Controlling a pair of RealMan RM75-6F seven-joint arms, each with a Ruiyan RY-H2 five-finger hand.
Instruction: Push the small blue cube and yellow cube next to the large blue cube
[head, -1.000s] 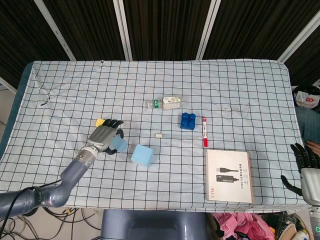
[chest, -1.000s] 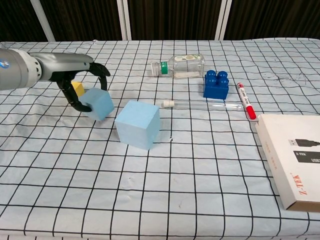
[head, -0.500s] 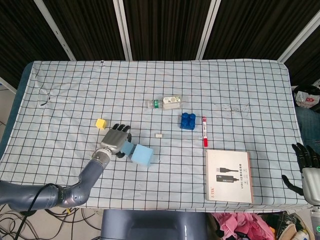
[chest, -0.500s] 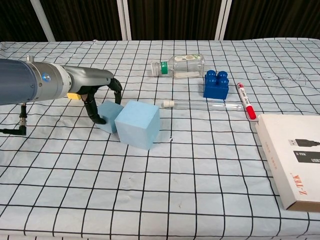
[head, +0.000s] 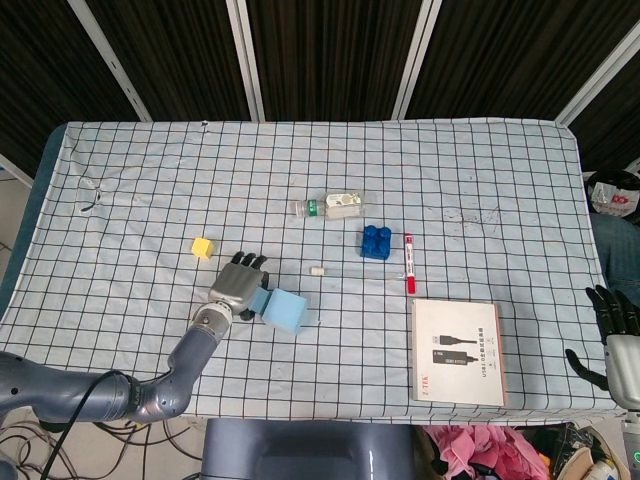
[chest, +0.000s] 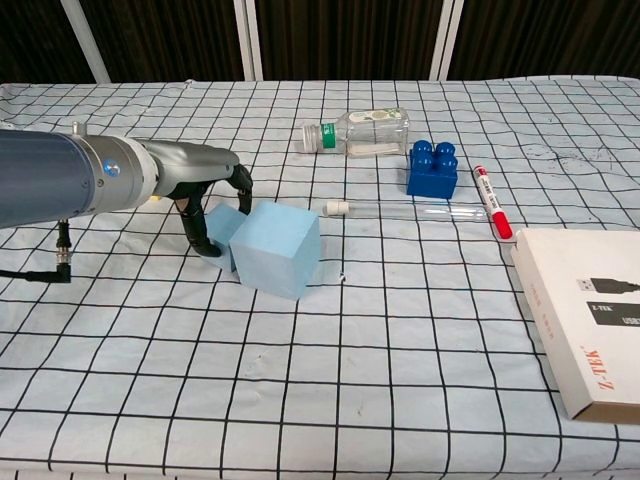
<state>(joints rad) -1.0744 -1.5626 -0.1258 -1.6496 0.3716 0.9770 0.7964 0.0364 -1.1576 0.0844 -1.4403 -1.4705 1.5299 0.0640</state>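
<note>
The large blue cube (head: 288, 312) (chest: 277, 249) sits on the checked cloth, left of the middle. The small blue cube (head: 259, 299) (chest: 224, 224) rests against its left face. My left hand (head: 237, 284) (chest: 210, 195) curls over the small cube, with the thumb in front of it and the fingers behind, gripping it. The yellow cube (head: 203, 247) lies alone further back and to the left, apart from the hand; in the chest view my arm hides it. My right hand (head: 610, 335) hangs at the table's right front corner with its fingers spread, holding nothing.
Behind the cubes lie a clear bottle (head: 330, 207) (chest: 360, 132) on its side, a dark blue brick (head: 376, 242) (chest: 432, 168), a clear tube (chest: 400, 210) and a red marker (head: 409, 262) (chest: 491, 202). A white box (head: 458, 351) (chest: 590, 320) lies at the front right.
My left hand has carried the small blue cube rightward, away from the yellow cube, until it rests against the large blue cube. The yellow cube stayed put. The right hand is unchanged.
</note>
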